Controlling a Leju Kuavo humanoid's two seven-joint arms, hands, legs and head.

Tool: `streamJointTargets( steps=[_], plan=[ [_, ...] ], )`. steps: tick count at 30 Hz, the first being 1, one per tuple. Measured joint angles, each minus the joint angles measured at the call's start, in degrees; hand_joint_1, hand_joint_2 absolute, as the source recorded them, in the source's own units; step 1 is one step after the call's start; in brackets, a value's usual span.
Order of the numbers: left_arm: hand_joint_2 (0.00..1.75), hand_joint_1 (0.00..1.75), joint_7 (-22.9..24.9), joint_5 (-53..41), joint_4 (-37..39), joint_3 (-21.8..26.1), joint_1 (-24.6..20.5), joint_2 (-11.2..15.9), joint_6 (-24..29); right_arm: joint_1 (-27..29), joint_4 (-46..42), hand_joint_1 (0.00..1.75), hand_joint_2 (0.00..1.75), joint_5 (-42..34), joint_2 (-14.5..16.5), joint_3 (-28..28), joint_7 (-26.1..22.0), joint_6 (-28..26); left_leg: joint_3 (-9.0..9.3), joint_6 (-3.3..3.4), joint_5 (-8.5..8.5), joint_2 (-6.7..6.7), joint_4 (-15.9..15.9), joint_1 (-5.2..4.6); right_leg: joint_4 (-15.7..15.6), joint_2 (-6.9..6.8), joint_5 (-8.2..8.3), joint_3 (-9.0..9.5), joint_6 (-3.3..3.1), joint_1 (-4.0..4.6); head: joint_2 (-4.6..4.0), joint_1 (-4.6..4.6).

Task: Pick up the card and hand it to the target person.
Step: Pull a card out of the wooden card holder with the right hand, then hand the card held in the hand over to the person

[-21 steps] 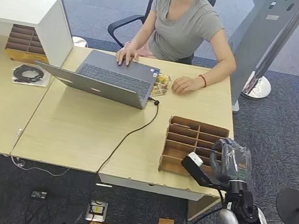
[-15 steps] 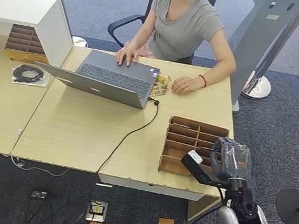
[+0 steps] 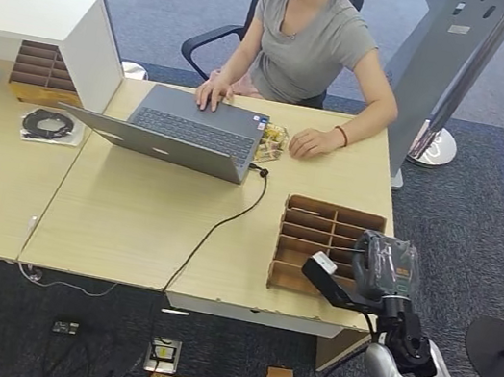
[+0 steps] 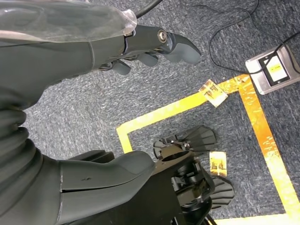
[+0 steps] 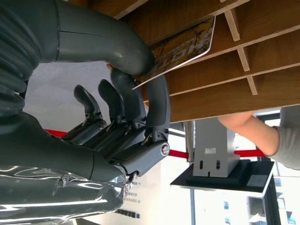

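My right hand [image 3: 383,268] is at the right end of the brown wooden card rack [image 3: 314,234] on the table's front right corner. In the right wrist view the thumb and a finger of this hand [image 5: 134,108] pinch a patterned card [image 5: 180,47] that lies against the rack's slats [image 5: 226,93]. The target person [image 3: 313,38], in a grey shirt, sits behind the table with one hand on the laptop and the other hand [image 3: 309,142] resting on the tabletop. My left hand [image 4: 71,61] hangs over the carpet with thumb and fingers apart, holding nothing.
An open grey laptop [image 3: 185,128] with a black cable stands mid-table. A white shelf box [image 3: 43,15] and a coiled cable [image 3: 46,124] are at the left. Loose cards [image 4: 213,92] lie on the carpet by yellow tape [image 4: 159,115]. A black stand base [image 3: 500,354] sits to the right.
My right hand has shifted slightly left and further over the rack. The person and the things on the table have stayed put.
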Motion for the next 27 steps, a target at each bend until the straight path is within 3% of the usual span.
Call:
streamJointTargets(
  steps=[12,19,27],
  plan=[
    [1.75,0.0,-0.06,-0.02,0.0,0.0,0.12,0.05,0.74,1.56,-7.16,1.53,1.75,2.17,-0.11,0.01,1.78,-0.36,0.0,0.0,0.0,0.01,0.0,0.0,0.0,0.02,0.0,-0.04,0.0,0.0,0.0,-0.03],
    [1.75,0.0,-3.85,0.44,0.01,0.0,1.69,0.53,1.74,2.89,-16.31,1.55,1.75,3.35,-1.11,-0.83,2.54,0.17,0.0,0.0,0.0,0.04,0.0,0.0,-0.01,0.05,0.0,-0.06,0.0,0.0,0.0,-0.03],
    [1.75,0.0,-3.9,0.17,0.0,0.0,1.99,0.59,2.1,1.24,-20.5,1.6,1.75,0.55,-2.38,-2.6,1.96,1.8,0.01,0.0,0.0,0.04,0.01,0.0,0.0,0.05,0.02,-0.03,-0.01,0.0,0.0,0.01]
  ],
)
